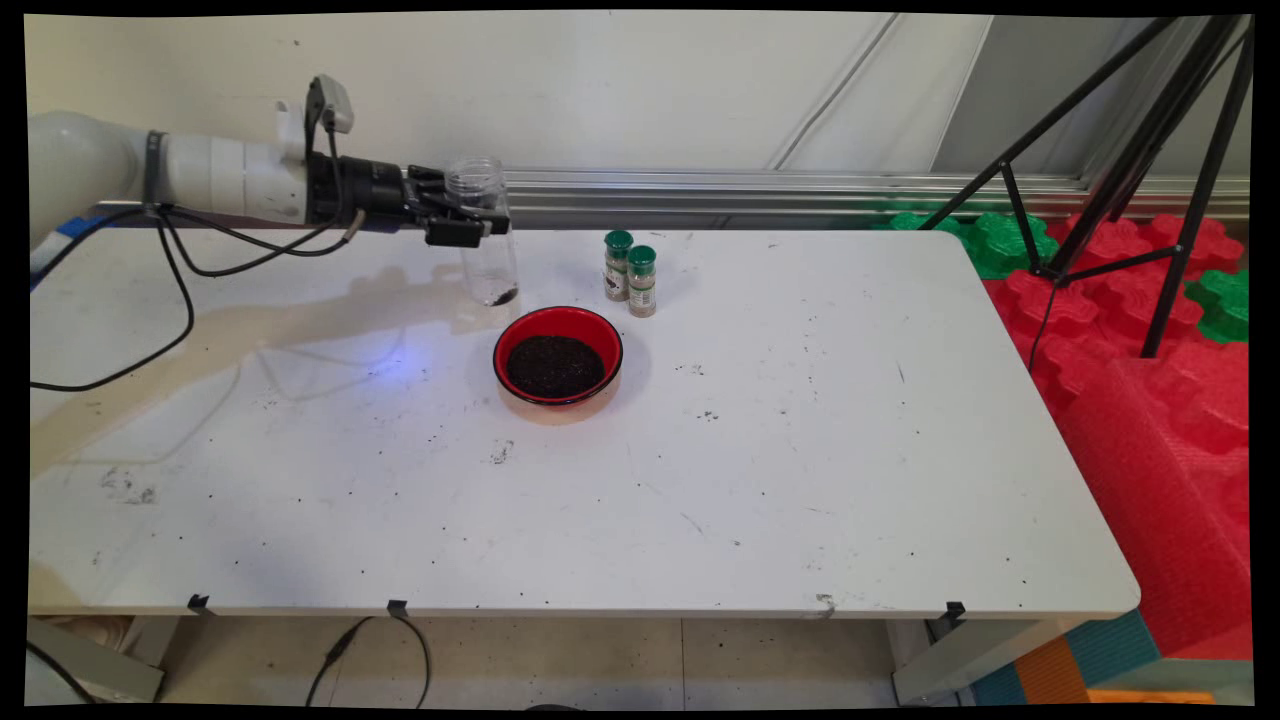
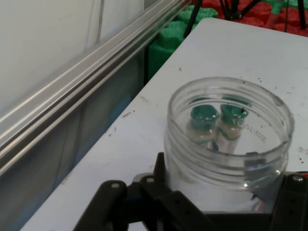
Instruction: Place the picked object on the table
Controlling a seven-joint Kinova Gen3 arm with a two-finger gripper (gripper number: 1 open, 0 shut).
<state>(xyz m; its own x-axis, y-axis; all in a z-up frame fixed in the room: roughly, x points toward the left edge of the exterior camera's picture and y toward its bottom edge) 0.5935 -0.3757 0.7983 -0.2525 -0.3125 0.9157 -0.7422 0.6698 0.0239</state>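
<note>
Flanking jar (image 1: 484, 232): spice bottles (image 1: 630, 272), bowl (image 1: 558, 356)

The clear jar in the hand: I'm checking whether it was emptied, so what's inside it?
The clear jar, gripped by the hand, holds only a small dark residue at its bottom. The red bowl beside it holds dark grains. The hand's fingers cover part of the jar's wall.

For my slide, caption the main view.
Hand grips a nearly empty clear jar upright beside a red bowl of dark grains and two green-capped spice bottles.

Clear open-mouthed jar (image 2: 230, 144) clasped between the pincer (image 2: 216, 202) fingers, two green-capped spice bottles (image 2: 217, 122) visible through it.
</note>
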